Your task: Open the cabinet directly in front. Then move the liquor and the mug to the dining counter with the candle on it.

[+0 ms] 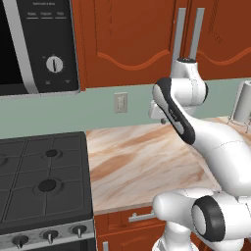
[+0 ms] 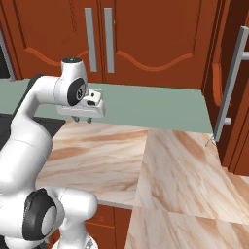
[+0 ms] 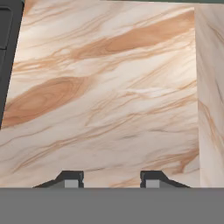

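Note:
The cabinet (image 1: 132, 34) (image 2: 146, 44) hangs straight ahead with both arched doors closed, its two silver bar handles (image 1: 188, 32) (image 2: 99, 39) side by side. My gripper (image 2: 82, 119) (image 3: 111, 179) points down over the marble worktop (image 1: 137, 162) (image 2: 160, 160) (image 3: 109, 96), well below the handles. Its fingertips (image 3: 70, 178) stand apart with only bare marble between them, so it is open and holds nothing. The liquor, the mug, the dining counter and the candle are out of view.
A black stove (image 1: 44, 181) adjoins the worktop on the left, under a microwave (image 1: 39, 44). A wall outlet (image 1: 120, 103) sits on the green backsplash. A pale cylinder (image 1: 242, 103) stands far right. A tall cabinet with a long handle (image 2: 229, 82) juts out at the right.

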